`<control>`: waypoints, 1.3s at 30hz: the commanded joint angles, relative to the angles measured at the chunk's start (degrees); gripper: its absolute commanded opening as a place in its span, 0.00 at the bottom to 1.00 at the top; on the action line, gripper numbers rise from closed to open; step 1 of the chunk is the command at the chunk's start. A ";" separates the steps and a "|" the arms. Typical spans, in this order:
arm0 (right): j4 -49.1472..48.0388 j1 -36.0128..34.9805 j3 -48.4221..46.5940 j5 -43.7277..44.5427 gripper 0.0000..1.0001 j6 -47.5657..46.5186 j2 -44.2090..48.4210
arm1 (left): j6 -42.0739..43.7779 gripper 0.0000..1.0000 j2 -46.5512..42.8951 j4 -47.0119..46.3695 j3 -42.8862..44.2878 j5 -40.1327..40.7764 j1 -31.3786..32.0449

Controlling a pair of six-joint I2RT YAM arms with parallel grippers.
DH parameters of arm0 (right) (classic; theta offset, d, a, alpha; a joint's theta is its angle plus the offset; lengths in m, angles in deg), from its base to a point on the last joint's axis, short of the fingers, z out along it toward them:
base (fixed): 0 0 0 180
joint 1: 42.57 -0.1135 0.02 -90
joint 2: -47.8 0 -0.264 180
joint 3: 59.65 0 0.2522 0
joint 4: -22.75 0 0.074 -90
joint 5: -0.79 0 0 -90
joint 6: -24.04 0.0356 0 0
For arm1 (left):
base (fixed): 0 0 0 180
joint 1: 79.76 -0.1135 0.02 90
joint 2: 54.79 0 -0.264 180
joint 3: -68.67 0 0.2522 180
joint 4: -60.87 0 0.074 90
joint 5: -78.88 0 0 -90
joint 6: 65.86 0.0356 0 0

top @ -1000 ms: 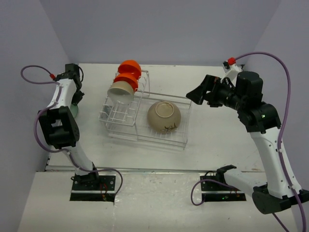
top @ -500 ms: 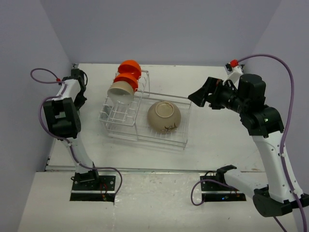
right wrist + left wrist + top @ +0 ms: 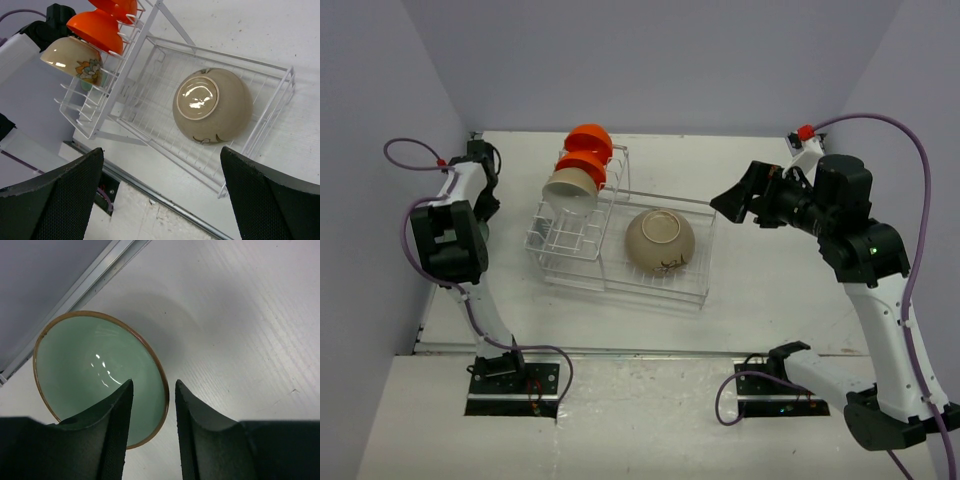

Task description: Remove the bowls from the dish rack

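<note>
The pale mint-green bowl (image 3: 97, 375) sits upright on the table by the left edge rail. My left gripper (image 3: 152, 390) (image 3: 487, 203) hangs over its rim, one finger above the inside and one outside, with the jaws apart and not pinching it. The dish rack (image 3: 650, 285) (image 3: 270, 120) holds two orange bowls (image 3: 588, 140) (image 3: 95, 27) and the beige bowl (image 3: 570, 188) (image 3: 72, 57) in its upright section. The larger tan bowl (image 3: 660, 240) (image 3: 212, 106) lies upside down in the low basket. My right gripper (image 3: 725, 203) (image 3: 160, 200) is wide open and empty, in the air to the right of the rack.
A metal rail (image 3: 75, 295) runs along the table's left edge right beside the mint bowl. Another rail (image 3: 650, 351) marks the table's near edge. Walls close the left, far and right sides.
My left wrist has come down a little, and its arm now covers the mint bowl in the top view. My right arm has shifted slightly to the right.
</note>
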 commanded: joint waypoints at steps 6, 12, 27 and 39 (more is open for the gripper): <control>-1.31 -0.25 0.72 -1.27 0.99 -0.39 0.27 | -0.97 0.48 -10.98 -3.85 1.62 -11.67 0.59; -1.75 -0.17 1.34 -1.98 0.99 -0.21 -0.17 | -10.15 0.51 -29.34 -3.60 6.08 -22.33 2.17; -4.47 -0.25 7.05 -6.81 0.99 0.93 4.93 | -45.00 0.43 -60.10 -6.50 -8.30 -51.22 4.37; -5.62 -0.34 10.75 -8.31 0.99 1.63 8.45 | -49.31 0.44 -70.33 0.19 -19.74 -58.38 4.37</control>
